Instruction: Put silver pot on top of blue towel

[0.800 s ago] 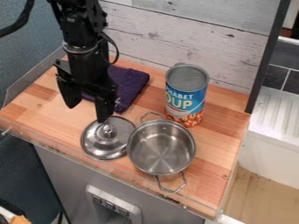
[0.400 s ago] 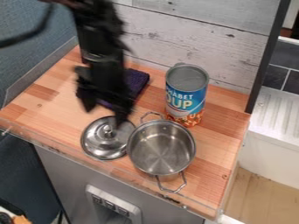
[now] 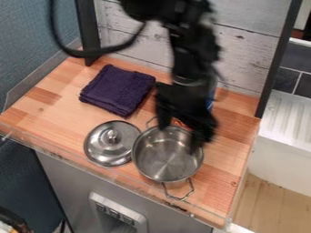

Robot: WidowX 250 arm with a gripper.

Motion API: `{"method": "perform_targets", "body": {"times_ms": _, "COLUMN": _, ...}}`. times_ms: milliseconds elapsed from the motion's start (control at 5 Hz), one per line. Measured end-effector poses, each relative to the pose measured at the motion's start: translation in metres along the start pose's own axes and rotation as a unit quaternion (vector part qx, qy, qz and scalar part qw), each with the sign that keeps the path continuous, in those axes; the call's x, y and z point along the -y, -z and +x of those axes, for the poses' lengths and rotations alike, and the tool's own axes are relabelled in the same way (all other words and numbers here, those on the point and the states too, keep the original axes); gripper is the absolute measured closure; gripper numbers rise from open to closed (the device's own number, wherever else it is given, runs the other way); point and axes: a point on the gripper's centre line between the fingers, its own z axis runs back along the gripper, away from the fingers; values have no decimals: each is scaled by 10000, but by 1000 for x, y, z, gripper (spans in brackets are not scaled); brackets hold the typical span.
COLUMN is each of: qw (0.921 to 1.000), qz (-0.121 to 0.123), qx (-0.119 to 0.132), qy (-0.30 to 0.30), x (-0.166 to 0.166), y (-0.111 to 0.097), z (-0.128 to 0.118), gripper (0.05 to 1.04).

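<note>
The gripper hangs over the back and right part of the silver pot, its two fingers parted with nothing seen between them. Below it stands the silver pot, upright and without its lid, one handle toward the front edge and one toward the back. A folded dark purple-blue towel lies flat behind and left of the pot. Whether the gripper touches the pot's rim, I cannot tell.
A metal lid lies knob up, close against the pot's left side. Behind the gripper, a soup can is mostly hidden by the arm. The wooden counter has a clear raised front edge and a plank wall behind.
The arm has swung right, from above the towel and lid to above the pot. The towel is uncovered and the can is now mostly covered. Pot and lid have not moved.
</note>
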Motion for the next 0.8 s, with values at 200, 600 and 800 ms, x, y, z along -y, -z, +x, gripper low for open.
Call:
{"method": "perform_targets", "body": {"times_ms": 200, "qw": 9996, "qz": -160, "qx": -84, "qy": -211, "x": 30, "y": 14, "z": 7, "gripper": 82}}
{"method": "perform_targets", "body": {"times_ms": 600, "qw": 9963, "qz": -256, "qx": -437, "qy": -696, "x": 39, "y": 43, "z": -2, "gripper": 130}}
{"method": "perform_targets", "body": {"times_ms": 800, "qw": 9954, "qz": -252, "qx": -567, "qy": -729, "x": 35, "y": 46, "z": -5, "gripper": 414}}
